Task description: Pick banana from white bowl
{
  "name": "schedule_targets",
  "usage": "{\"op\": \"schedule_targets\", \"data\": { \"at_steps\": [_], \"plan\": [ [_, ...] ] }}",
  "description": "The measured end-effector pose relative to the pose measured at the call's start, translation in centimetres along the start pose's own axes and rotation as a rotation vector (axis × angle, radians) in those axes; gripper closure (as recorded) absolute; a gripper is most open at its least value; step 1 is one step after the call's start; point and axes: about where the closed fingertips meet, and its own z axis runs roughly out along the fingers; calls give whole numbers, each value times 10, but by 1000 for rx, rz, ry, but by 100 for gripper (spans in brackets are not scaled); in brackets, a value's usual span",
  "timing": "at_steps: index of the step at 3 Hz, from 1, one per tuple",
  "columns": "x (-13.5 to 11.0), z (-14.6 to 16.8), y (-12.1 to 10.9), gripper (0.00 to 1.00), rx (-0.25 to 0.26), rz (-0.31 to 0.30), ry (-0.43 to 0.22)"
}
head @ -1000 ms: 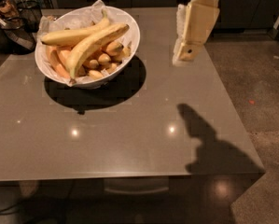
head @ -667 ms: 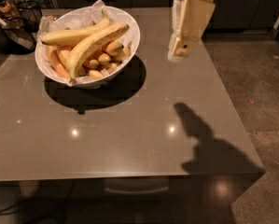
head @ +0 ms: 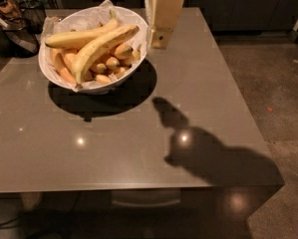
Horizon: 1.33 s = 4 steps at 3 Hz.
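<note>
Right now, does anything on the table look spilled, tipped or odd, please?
Nothing stands out: the bowl sits upright on the table, the banana lies inside, and the gripper hovers beside the rim.

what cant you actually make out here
- Gripper, hanging by the right rim of the white bowl: its upper part and the arm are cut off by the top edge of the camera view.
- Small bananas: mostly buried under the banana and the large banana, so their number is unclear.
- Bowl bottom: hidden by fruit and paper.
- Dark clutter, top left: cropped and too dim to identify.
</note>
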Motion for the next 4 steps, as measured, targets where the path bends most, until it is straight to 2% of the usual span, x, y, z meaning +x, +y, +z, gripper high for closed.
{"op": "schedule_targets", "data": {
  "at_steps": [2, 3, 4],
  "plan": [
    [-4, -2, -1, 0, 9, -4, -5],
    [-13, 11, -15, 0, -20, -6, -23],
    [-19, 34, -25, 19, -70, -1, -36]
  ]
}}
